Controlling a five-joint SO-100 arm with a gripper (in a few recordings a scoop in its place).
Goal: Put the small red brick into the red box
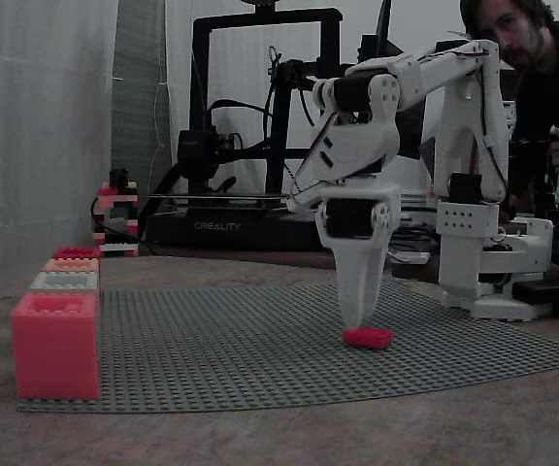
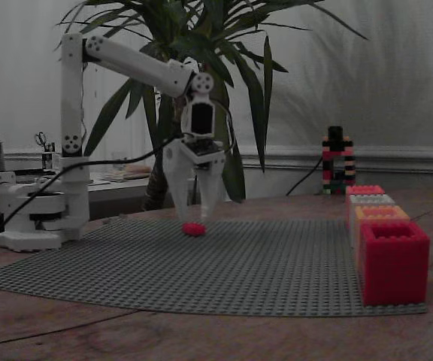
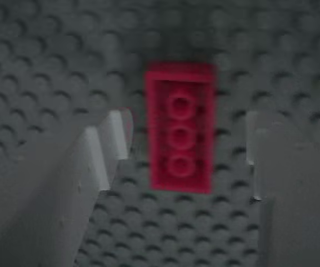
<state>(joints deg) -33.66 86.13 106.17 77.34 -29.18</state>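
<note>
While the white two-finger gripper (image 3: 185, 150) hangs nose-down over the grey studded baseplate (image 2: 277, 263), the small bright red plastic brick (image 3: 179, 133) lies flat on the plate right between its fingertips, and that's the grasp being lined up. From the wrist view the jaws stand apart, one pale finger (image 3: 107, 150) on the left close to the brick's long side, the other on the right with a clear strip of plate between it and the brick. Nothing is held yet, as far as I can see. In a fixed view the gripper (image 1: 362, 316) reaches almost down to the brick (image 1: 367, 337), out toward the middle of the plate. And the target? The deep crimson square plastic box with the studded rim (image 2: 394, 263) sits at the plate's near right corner in a fixed view, heading a row of paler boxes along that edge, well apart from the brick. Next, I'd say, the jaws must close squarely across the brick's narrow width, then lift it clear of the studs and carry it right across the plate to that corner, over the open top.
</note>
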